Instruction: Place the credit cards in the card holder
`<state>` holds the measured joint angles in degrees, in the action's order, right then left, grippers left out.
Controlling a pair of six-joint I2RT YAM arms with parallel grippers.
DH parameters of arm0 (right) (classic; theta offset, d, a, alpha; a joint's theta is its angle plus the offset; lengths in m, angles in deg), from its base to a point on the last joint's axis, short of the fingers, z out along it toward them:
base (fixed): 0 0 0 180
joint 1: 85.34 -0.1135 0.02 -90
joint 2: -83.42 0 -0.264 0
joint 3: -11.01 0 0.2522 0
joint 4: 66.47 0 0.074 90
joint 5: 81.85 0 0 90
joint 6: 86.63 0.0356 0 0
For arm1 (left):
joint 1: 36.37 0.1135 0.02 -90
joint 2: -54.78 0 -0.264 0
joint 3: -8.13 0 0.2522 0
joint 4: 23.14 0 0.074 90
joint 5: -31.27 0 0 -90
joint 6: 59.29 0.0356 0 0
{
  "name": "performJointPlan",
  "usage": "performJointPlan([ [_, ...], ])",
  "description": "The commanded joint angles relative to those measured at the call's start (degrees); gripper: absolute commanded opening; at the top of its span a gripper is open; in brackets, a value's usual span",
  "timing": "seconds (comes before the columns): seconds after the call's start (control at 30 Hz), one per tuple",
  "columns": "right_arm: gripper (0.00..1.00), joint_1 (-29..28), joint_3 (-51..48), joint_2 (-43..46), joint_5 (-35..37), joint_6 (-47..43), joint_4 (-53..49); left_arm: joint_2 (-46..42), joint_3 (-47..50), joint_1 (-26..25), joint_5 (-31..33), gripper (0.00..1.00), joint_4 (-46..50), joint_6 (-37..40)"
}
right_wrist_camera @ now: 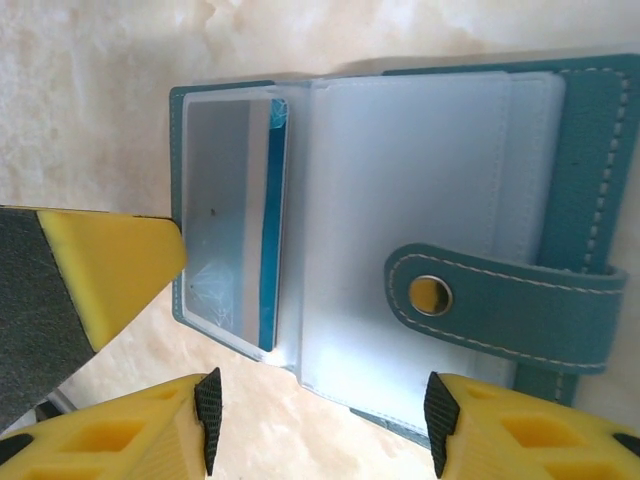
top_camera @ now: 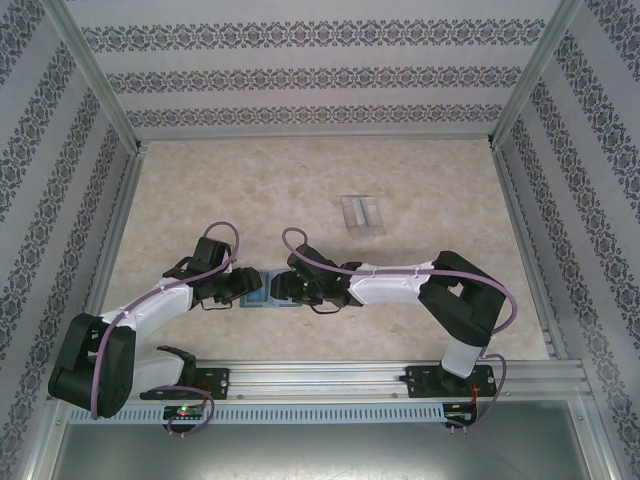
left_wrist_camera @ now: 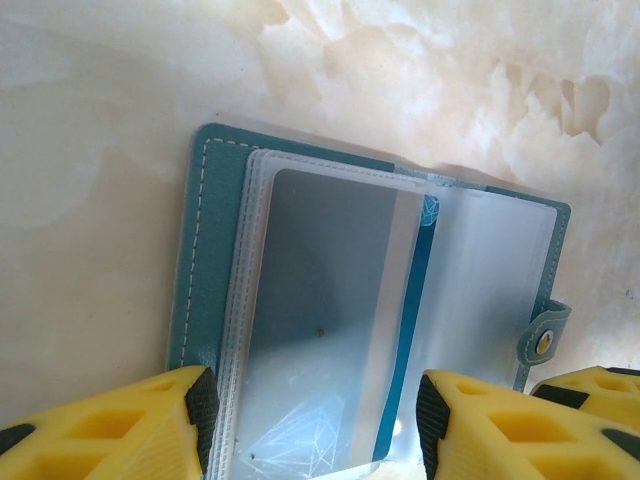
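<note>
The teal card holder (top_camera: 268, 298) lies open on the table between my two grippers. One of its clear sleeves holds a credit card (left_wrist_camera: 320, 330) with a grey face and a blue stripe, also seen on the holder's left page (right_wrist_camera: 225, 210). My left gripper (left_wrist_camera: 317, 420) hovers open over that page, nothing held. My right gripper (right_wrist_camera: 320, 420) is open over the near edge of the card holder (right_wrist_camera: 590, 150), beside the snap strap (right_wrist_camera: 500, 300). One left finger (right_wrist_camera: 110, 270) reaches in at the holder's left edge.
A clear plastic stand (top_camera: 362, 213) sits farther back, right of centre. Patterned walls with metal posts close the table on three sides. A metal rail (top_camera: 330, 378) carrying the arm bases runs along the near edge.
</note>
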<state>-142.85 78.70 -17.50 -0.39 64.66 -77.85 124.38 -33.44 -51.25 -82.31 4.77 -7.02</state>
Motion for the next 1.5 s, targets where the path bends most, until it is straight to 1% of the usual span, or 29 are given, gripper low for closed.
performJointPlan([
  [0.0,0.59,-0.3,0.3,-0.2,1.6,0.6,-3.4,0.1,0.2,0.5,-0.5,0.57,-1.0,0.3],
  [0.2,0.6,-1.3,3.2,-2.5,2.3,0.7,-6.9,0.1,0.1,0.5,-0.4,0.57,-0.7,0.5],
  [0.43,0.6,-1.3,4.2,-4.0,2.0,0.9,-7.1,0.2,0.4,0.5,-0.6,0.57,-1.2,0.3],
  [0.67,0.59,-1.2,5.2,-5.3,0.9,1.4,-6.0,0.5,0.5,0.5,-1.2,0.58,-1.6,0.1],
  [0.77,0.59,-1.0,4.0,-5.1,0.3,2.3,-2.7,0.7,0.8,0.5,-1.8,0.58,-2.3,-0.1],
  [0.97,0.59,0.0,3.0,-5.5,-3.8,3.1,3.6,0.7,1.2,0.5,-2.4,0.57,-3.1,-0.4],
  [1.13,0.59,0.2,3.2,-5.6,-4.8,3.0,5.6,0.4,1.4,0.5,-2.3,0.57,-2.9,-0.2],
  [1.3,0.59,0.6,1.7,-4.9,-5.7,3.6,10.1,-0.6,1.9,0.7,-1.4,0.58,-2.5,-0.3],
  [1.4,0.59,0.9,0.9,-4.9,-6.9,3.8,13.3,-2.5,2.4,2.5,-1.1,0.59,-2.0,-0.4],
  [1.47,0.59,1.1,0.3,-5.2,-7.8,4.1,16.1,-3.7,2.7,4.1,-2.0,0.59,-1.9,-0.5],
])
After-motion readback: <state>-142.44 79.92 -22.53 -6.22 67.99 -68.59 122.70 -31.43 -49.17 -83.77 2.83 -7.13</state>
